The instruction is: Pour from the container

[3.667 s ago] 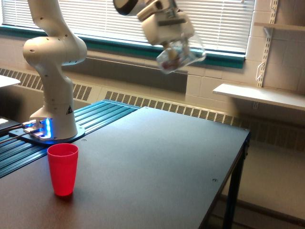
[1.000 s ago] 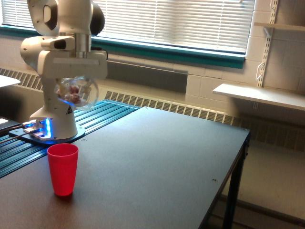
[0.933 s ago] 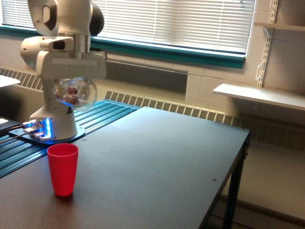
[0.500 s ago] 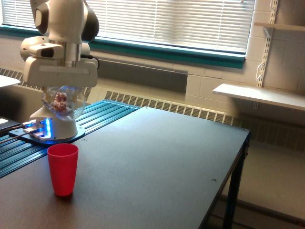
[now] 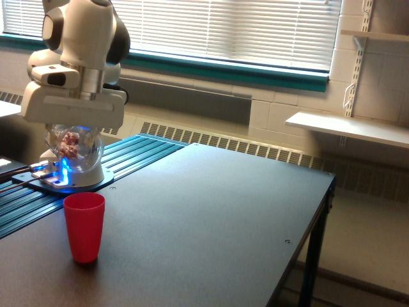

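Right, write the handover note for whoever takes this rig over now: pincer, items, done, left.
Pincer: shut on the clear rounded container with reddish-pink pieces inside, held in the air.
Position: the container hangs above the opaque red plastic cup, slightly toward the exterior view's left; the cup stands upright on the dark table.
Done: container carried to the cup. No pieces visible on the table.
Left: tip the container and pour, probably into the red cup; its inside cannot be seen.

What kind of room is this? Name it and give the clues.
Probably a robotics lab in an institutional building: a robot arm bolted by a dark table, a painted block wall, window blinds, wall shelves.
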{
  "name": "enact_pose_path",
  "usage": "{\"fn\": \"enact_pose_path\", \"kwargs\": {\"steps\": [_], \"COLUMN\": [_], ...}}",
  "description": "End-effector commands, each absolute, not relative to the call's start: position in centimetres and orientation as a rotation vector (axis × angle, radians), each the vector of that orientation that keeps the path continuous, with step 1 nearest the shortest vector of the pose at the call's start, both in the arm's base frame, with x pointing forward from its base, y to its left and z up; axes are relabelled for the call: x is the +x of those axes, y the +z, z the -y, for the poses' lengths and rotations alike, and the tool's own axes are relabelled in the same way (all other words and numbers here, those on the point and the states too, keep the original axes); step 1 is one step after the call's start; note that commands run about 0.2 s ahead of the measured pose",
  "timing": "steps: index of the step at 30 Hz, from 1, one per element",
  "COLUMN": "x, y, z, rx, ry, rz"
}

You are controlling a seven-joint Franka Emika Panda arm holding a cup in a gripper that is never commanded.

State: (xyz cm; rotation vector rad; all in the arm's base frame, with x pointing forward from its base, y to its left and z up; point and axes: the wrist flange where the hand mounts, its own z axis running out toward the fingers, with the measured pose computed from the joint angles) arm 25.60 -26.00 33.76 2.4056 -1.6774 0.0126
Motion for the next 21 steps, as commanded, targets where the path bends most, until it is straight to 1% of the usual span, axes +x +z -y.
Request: {"fn": "enact_pose_path", "kwargs": {"steps": [1,11,21], "x": [25.7,24.3,24.1], "y": [33.5,32.9,32.5], "z": [25.8,25.5,25.1], "rx": [2.394,2.373,2.337], "ry": [0.013,-0.062,-0.14], "rz": [1.618,1.571,1.544]}}
